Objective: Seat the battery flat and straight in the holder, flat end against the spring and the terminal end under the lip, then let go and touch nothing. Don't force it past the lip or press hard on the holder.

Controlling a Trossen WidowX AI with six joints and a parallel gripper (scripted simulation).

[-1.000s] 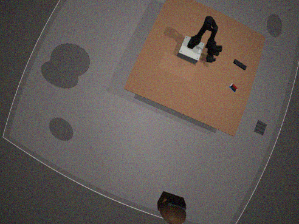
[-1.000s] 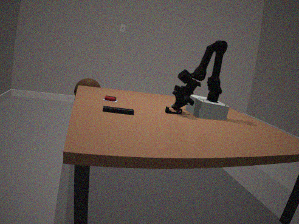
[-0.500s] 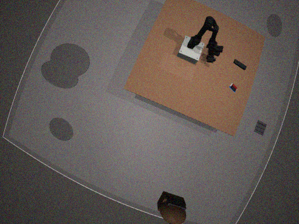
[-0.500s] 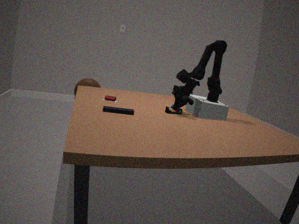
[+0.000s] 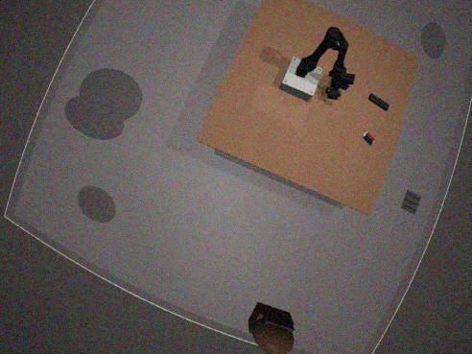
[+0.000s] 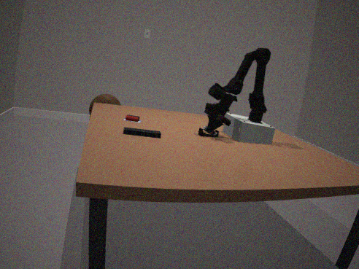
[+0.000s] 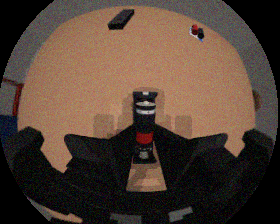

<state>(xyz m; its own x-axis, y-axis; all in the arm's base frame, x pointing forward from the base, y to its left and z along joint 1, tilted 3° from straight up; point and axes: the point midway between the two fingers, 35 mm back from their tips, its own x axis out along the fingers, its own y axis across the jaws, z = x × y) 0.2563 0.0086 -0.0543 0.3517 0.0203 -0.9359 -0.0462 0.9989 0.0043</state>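
The battery [image 7: 145,122], black with a red band and a silver end, lies lengthwise over the black holder [image 7: 137,95] in the wrist view. Its silver terminal end is close to the lip at the holder's far end; its red-banded flat end is beside the spring at the near end. It looks in line with the holder; whether it is fully down or under the lip I cannot tell. My gripper [image 7: 144,126] [image 5: 334,92] [image 6: 209,130] is shut on the battery, low over the table. The fingers hide the holder's sides, and the top and exterior views are too small for detail.
A long black block [image 5: 379,102] [image 6: 141,133] [image 7: 121,19] lies on the wooden table [image 5: 288,144] [image 6: 219,164]. A small red, blue and white item [image 5: 368,138] [image 6: 132,118] lies farther along. The arm's white base box [image 5: 298,89] [image 6: 253,132] stands close beside the gripper.
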